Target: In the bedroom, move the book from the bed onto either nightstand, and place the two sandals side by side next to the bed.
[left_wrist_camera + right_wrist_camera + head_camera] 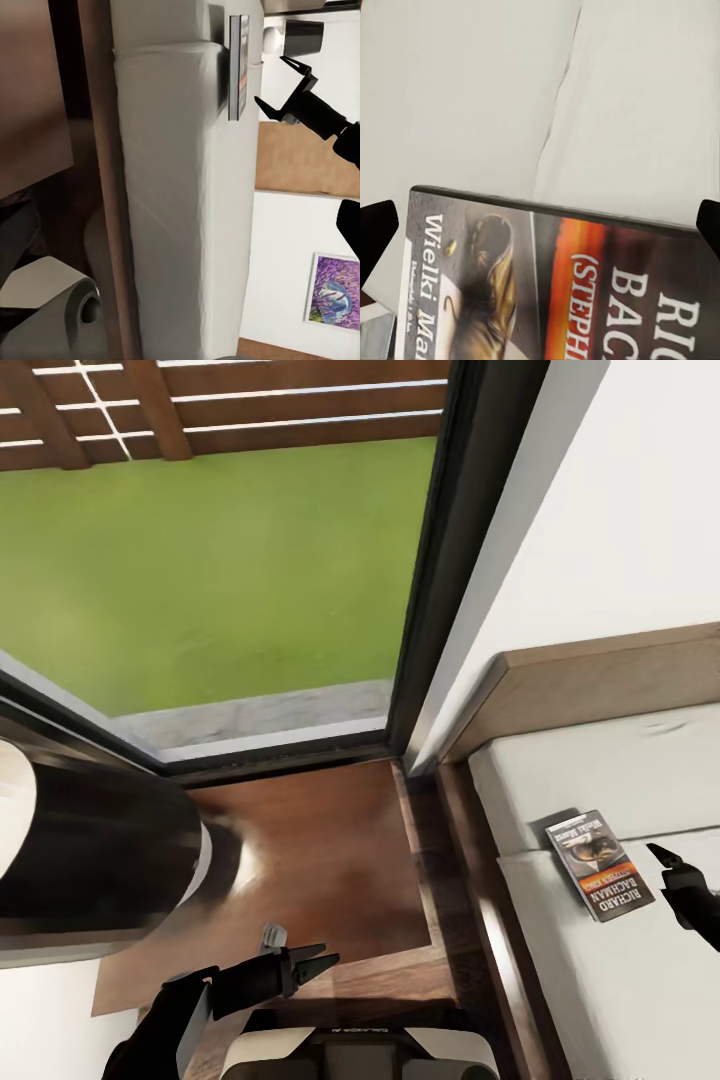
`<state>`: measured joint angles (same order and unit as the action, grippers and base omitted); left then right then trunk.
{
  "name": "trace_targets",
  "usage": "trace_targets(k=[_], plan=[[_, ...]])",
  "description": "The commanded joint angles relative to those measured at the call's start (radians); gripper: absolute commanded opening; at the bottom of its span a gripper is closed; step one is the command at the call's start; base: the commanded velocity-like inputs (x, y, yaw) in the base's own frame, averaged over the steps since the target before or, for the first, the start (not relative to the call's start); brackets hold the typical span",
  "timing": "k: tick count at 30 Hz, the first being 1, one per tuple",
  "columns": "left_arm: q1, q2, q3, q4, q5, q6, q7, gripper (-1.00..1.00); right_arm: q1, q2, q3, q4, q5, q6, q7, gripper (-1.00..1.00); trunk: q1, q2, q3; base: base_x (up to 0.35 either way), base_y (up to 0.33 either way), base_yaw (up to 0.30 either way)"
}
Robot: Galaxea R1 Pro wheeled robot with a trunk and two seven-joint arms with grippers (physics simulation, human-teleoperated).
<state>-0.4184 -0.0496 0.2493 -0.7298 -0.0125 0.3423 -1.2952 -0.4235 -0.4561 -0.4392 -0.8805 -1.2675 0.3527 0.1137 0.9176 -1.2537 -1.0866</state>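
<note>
Head view | book [598, 864] flat on mattress [620, 970] | right pincer [672, 872] just beside, spread

- Head cam: looks steeply down at floor, window, bed [560, 920] edge.
- Left wrist: side-on along mattress.
- Right wrist: v. close above book [562, 292]; all share it.

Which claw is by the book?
The right claw, open, hovers just off the book on the bed; the left claw hangs over wood floor.
</note>
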Motion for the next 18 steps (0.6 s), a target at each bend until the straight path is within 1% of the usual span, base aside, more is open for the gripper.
trace_targets(k=[1, 18], plan=[[0.000, -0.001, 0.004, 0.000, -0.001, 0.011, -0.005, 1.00, 0.000, 0.000, -0.003, 0.001, -0.004, 0.006, 0.002, 1.00, 0.000, 0.000, 0.000, 0.000, 0.000, -0.019], [0.000, -0.001, 0.003, 0.000, -0.001, 0.011, -0.005, 1.00, 0.000, 0.000, -0.003, 0.000, -0.004, 0.006, 0.001, 1.00, 0.000, 0.000, 0.000, 0.000, 0.000, -0.003]])
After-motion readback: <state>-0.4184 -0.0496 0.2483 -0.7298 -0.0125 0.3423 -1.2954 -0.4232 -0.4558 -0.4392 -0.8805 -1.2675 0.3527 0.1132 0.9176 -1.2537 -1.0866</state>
